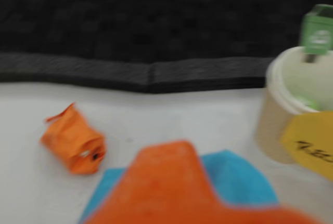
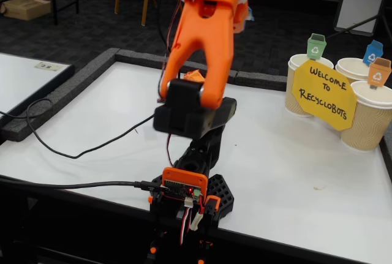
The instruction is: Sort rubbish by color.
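In the wrist view, the orange hand (image 1: 177, 193) is filling the lower edge; its jaws are shut. The blue wad (image 1: 244, 180) is showing directly behind it on the counter (image 1: 171, 115). An orange wad (image 1: 73, 141) is lying to its left.

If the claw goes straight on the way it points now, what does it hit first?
Probably bare table, then the black foam border. The orange wad lies left of that line, the cup right; blur makes depth unsure.
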